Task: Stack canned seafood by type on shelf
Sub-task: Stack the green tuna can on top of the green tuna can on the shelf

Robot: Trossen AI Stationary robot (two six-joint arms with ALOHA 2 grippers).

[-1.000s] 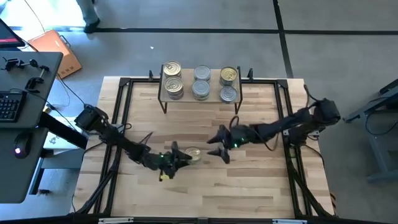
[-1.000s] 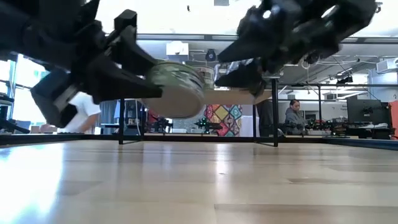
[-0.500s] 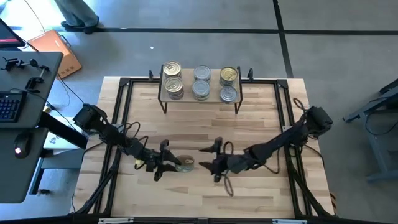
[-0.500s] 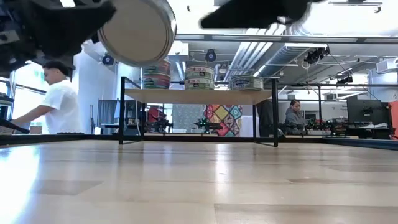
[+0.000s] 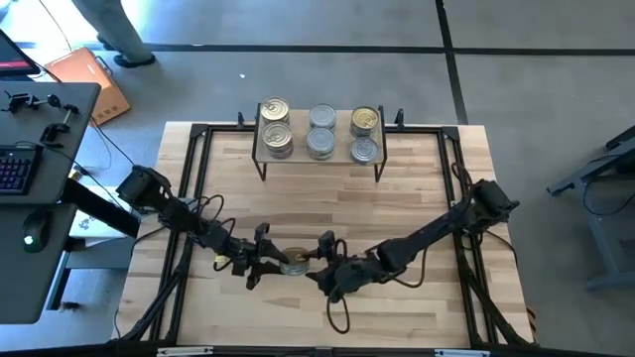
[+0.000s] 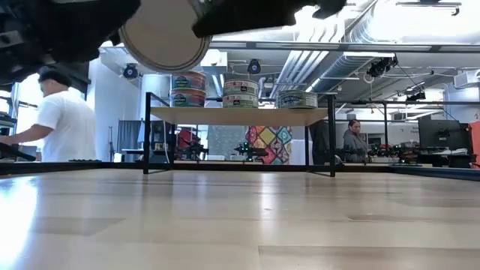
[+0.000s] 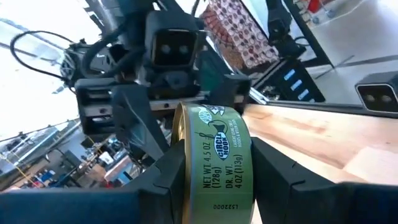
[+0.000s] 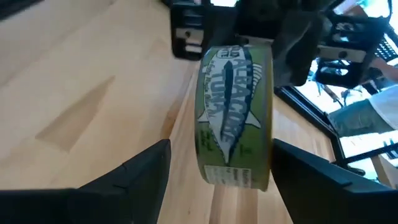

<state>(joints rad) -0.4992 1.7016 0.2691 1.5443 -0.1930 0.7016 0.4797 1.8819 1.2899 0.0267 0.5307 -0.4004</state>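
A tin of canned seafood (image 7: 214,155) with a green label and gold rim is held on edge above the table's near middle, with my left gripper (image 5: 276,262) shut on it. My right gripper (image 5: 316,260) faces it from the right and is open. Its fingers stand on either side of the tin (image 8: 236,112) without touching it. The shelf (image 5: 317,149) stands at the far middle on thin black legs. Several tins (image 5: 319,131) rest on its wooden top in three groups. My left gripper pinches the tin between its two fingers, one on each flat end (image 7: 178,146), while the labelled wall stays bare. The fingers come about level from the table's left. The tin stands on edge, lifted clear of the table, with one round face (image 6: 165,34) toward the near edge.
A black frame (image 5: 193,198) runs around the wooden tabletop (image 5: 397,198). Bare wood lies between the shelf and the grippers. A desk with a keyboard (image 5: 15,169) stands off the left side. Beyond the table, one person (image 6: 60,120) stands and another (image 6: 354,139) sits.
My right gripper has swung toward the table's near left, rolling as it went, and its open fingers now flank the tin. My left gripper has turned at the wrist, raising the tin and tipping it up onto its edge.
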